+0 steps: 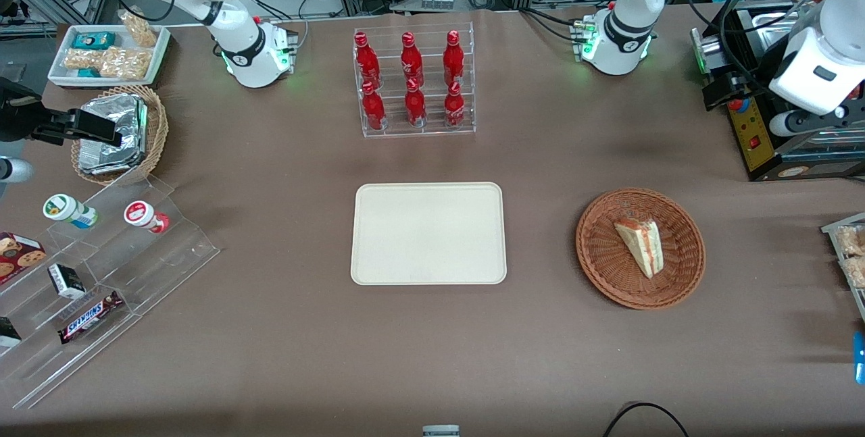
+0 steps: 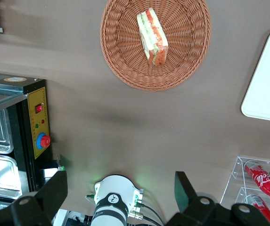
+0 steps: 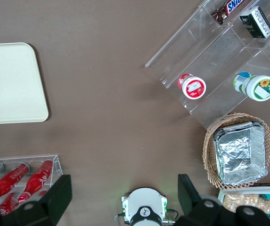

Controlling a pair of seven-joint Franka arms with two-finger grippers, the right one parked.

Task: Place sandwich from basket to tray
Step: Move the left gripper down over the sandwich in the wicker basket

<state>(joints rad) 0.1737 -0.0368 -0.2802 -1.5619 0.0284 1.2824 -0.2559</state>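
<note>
hovering high, fingers apart and empty, gripper (image 2: 120, 188) sits well clear of the basket (image 2: 120, 56). sandwich (image 2: 152, 36) lies mid-basket, long axis pointing roughly back at the gripper; tray (image 1: 378, 268) bare.

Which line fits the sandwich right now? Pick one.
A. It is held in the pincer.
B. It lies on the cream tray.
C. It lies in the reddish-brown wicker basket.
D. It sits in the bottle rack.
C: the sandwich lies in the reddish-brown wicker basket; the cream tray is bare, and the pincer is open, high above the table.
</note>
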